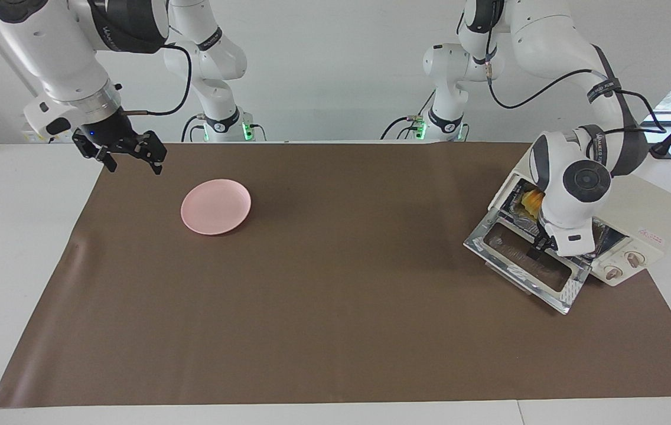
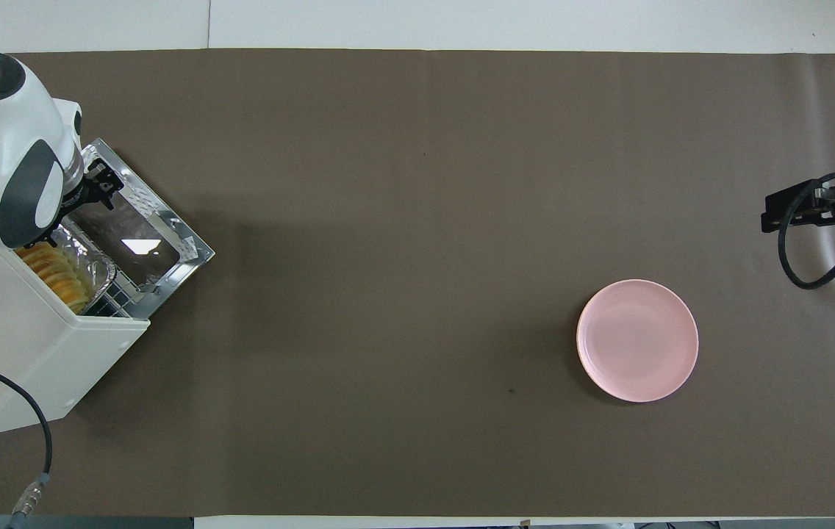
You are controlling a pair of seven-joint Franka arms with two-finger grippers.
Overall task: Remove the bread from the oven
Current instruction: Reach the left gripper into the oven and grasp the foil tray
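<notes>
Brown paper-like mat (image 1: 335, 295) flat and matte across the white table (image 1: 10, 236), under both grippers.

Boxy cream-white oven (image 1: 645, 218) at the left arm's end, smooth metal walls, two round knobs, chrome-framed glass door (image 1: 524, 260) folded down flat and shiny.

Left gripper (image 1: 537, 251) low over that open door, in front of the oven mouth, fingers apart, holding nothing; contact with the glass not clear.

Right gripper (image 1: 129, 154) waiting in the air over the mat edge at the right arm's end, fingers (image 1: 157, 159) spread, empty.

Round pink plate (image 1: 215, 206), smooth and shallow, on the mat near the right gripper, well apart from the left one.

Crinkled silver foil tray (image 2: 90, 268) on the wire rack inside the oven, close to the left gripper.

Bread (image 2: 57, 270), golden-yellow, elongated, with crosswise ridges, lying in that tray, still inside the oven, partly hidden by the left arm.
</notes>
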